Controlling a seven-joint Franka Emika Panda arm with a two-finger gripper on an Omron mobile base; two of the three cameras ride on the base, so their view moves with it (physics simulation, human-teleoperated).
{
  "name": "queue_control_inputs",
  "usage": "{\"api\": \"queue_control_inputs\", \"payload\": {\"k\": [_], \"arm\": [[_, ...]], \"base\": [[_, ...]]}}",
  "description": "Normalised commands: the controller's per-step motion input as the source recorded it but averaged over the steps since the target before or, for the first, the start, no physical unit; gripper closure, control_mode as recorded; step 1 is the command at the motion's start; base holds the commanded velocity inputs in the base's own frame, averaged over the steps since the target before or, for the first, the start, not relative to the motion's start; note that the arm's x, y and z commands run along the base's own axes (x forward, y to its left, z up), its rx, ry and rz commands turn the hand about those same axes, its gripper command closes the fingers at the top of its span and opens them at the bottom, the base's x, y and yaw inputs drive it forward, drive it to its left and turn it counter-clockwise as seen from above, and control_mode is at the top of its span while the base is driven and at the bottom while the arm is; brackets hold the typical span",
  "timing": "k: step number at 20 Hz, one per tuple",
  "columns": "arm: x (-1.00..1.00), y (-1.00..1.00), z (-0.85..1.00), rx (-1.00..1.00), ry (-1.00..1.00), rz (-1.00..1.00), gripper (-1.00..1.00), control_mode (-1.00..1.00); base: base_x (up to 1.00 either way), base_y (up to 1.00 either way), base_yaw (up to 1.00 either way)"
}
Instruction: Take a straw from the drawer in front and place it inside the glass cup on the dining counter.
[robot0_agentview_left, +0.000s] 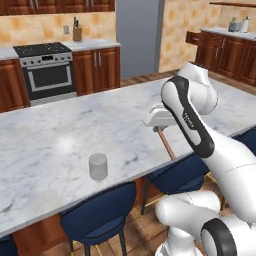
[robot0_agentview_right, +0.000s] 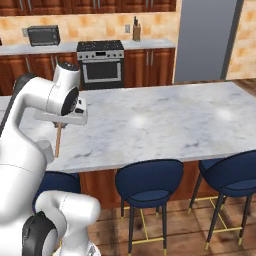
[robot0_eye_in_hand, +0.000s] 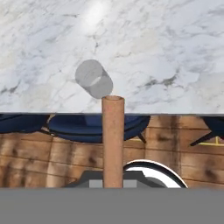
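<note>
My gripper (robot0_agentview_left: 159, 128) hangs above the near edge of the dining counter (robot0_agentview_left: 55, 135), shut on the straw (robot0_agentview_left: 166, 145), a thin tan-brown stick that slants down from the jaws. From the right base view the gripper (robot0_agentview_right: 60, 123) holds the straw (robot0_agentview_right: 58, 140) almost upright over the counter's left end (robot0_agentview_right: 165, 120). The glass cup (robot0_agentview_left: 98, 166), a short clear tumbler, stands on the marble near the front edge, to the left of the gripper and apart from the straw. Looking along the hand, the straw (robot0_eye_in_hand: 113, 140) points up towards the cup (robot0_eye_in_hand: 94, 79). A drawer (robot0_agentview_left: 193, 37) juts open at the back right.
Blue stools (robot0_agentview_left: 97, 215) (robot0_agentview_right: 147, 182) are tucked under the counter's near side. A stove (robot0_agentview_left: 46, 70) and wood cabinets line the back wall, with a grey fridge (robot0_agentview_right: 207, 40) beside them. My own arm (robot0_agentview_left: 192, 125) rises to the right of the straw.
</note>
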Motion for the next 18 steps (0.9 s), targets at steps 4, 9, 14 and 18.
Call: {"api": "queue_control_inputs", "payload": {"k": [4,9,14,18], "arm": [[0.00,0.00,0.00,0.00,0.00,0.00,1.00,1.00],[0.15,0.58,-0.01,-0.01,-0.06,0.00,1.00,-1.00],[0.14,0.15,0.00,0.00,-0.24,0.13,1.00,-1.00],[0.23,0.01,-0.04,0.07,-0.17,0.21,1.00,-1.00]], "base": [[0.26,0.59,-0.04],[0.00,0.00,0.00],[0.00,0.00,0.00],[0.00,0.00,0.00]]}}
